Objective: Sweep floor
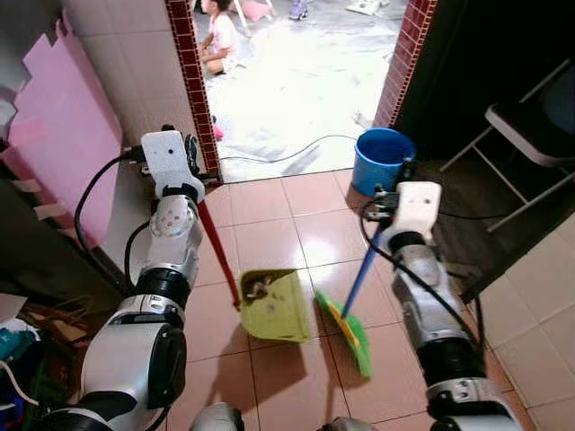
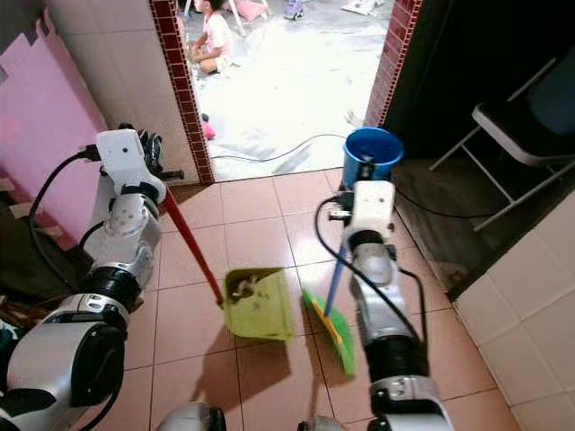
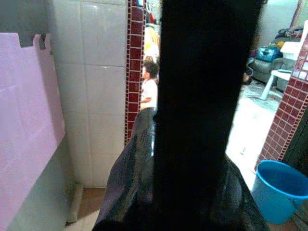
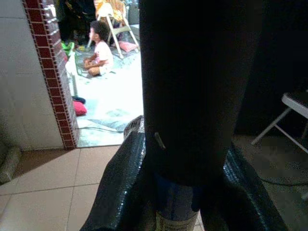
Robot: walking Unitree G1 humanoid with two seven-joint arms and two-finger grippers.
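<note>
The right tool [image 4: 183, 192] is clamped around the blue handle of the broom [image 1: 346, 319], whose green head rests on the floor tiles [image 1: 296, 386] just to the right of the dustpan [image 1: 272, 305]. The left tool [image 3: 192, 183] grips something dark that fills the space between its fingers, apparently the dustpan's red handle [image 1: 218, 254], which slants down from it to the yellow-green pan held just above the floor. A small pile of debris [image 1: 258, 286] already lies in the far part of the pan, so at least some sweeping looks done. The broom head is close beside the pan's mouth but not touching it, which suggests a collecting stroke is under way or between strokes. The tiles around the pan look mostly clean, though fine dust would be too small to tell.

What remains, by my reading, is any last gathering and emptying the pan. A blue bucket [image 1: 381, 158] stands at the doorway on the far right. Beyond it, a person [image 1: 216, 36] sits on the bright floor outside.
</note>
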